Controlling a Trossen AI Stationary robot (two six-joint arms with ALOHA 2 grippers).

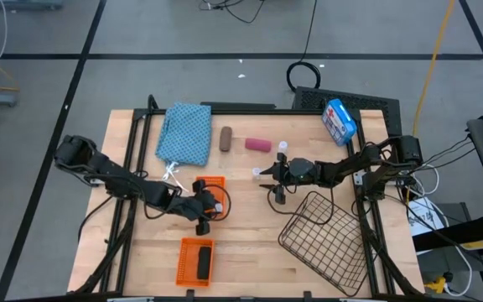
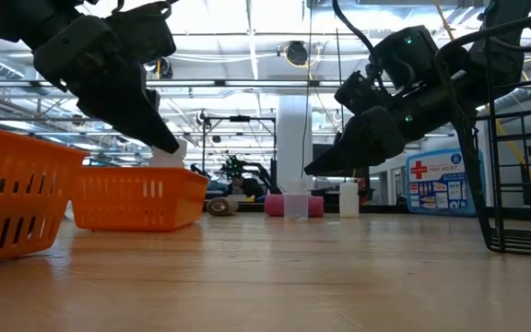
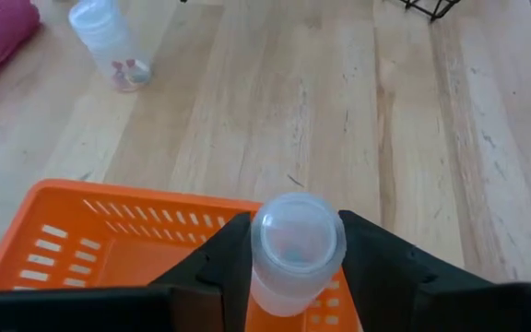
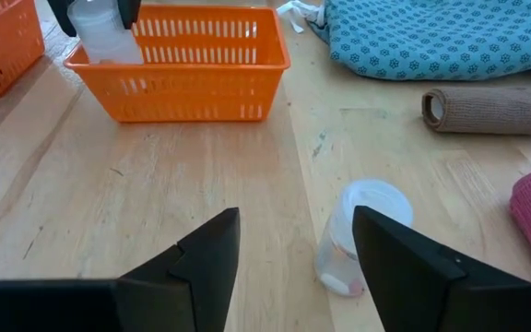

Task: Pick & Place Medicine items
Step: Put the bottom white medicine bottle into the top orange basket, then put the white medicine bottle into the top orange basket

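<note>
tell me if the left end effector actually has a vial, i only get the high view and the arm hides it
observer: Yes. The left wrist view shows the left end effector shut on a white vial, cap towards the camera.
operator: is it in the basket
observer: No. In the low view the vial hangs at about the rim of the orange basket, not resting inside it.
operator: what about the right side
observer: In the right wrist view the right end effector is open. A second white vial stands on the table close by one fingertip, not gripped.
</note>
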